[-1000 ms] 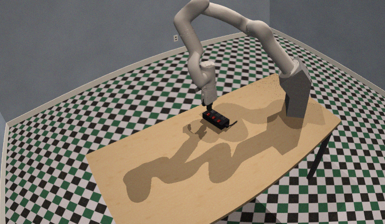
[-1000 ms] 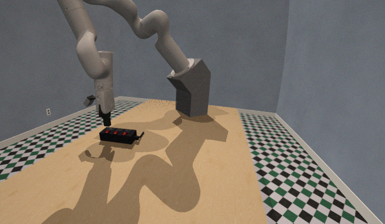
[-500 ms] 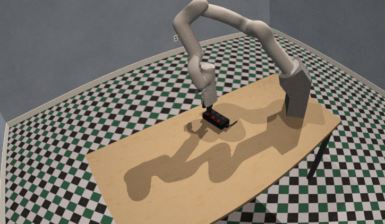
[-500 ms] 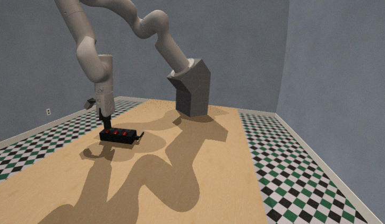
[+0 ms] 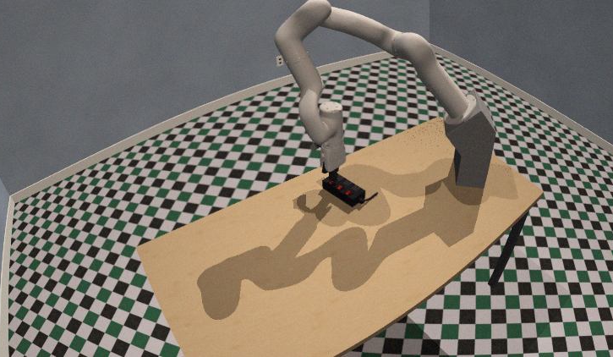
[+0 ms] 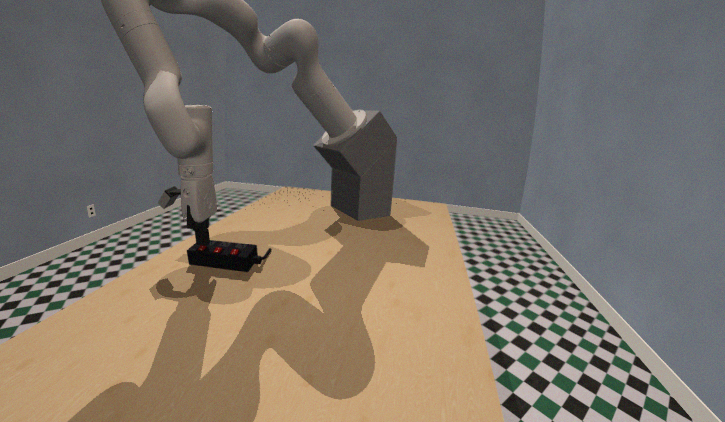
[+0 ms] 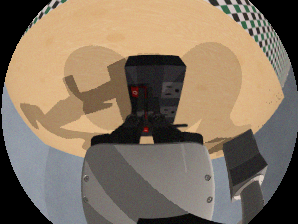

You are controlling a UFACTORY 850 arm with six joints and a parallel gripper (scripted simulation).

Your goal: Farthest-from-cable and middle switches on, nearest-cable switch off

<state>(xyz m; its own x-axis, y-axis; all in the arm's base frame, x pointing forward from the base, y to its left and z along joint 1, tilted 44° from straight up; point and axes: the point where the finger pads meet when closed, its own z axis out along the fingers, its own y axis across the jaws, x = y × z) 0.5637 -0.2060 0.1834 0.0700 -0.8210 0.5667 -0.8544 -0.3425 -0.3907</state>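
Observation:
A black power strip point(image 5: 343, 189) with three red switches lies flat on the wooden table; it also shows in the exterior view point(image 6: 223, 254) and in the wrist view point(image 7: 154, 92). Its cable stub point(image 5: 370, 197) points toward the arm's base. My gripper point(image 5: 331, 176) is shut, pointing straight down, with its tips touching or just above the switch farthest from the cable point(image 6: 202, 247). In the wrist view the fingers cover the middle and the cable end of the strip. The middle switch point(image 6: 217, 249) and the switch nearest the cable point(image 6: 233, 251) are uncovered in the exterior view.
The arm's grey base block point(image 5: 470, 148) stands at the far right end of the table. The table edge toward the floor runs close behind the strip point(image 5: 308, 175).

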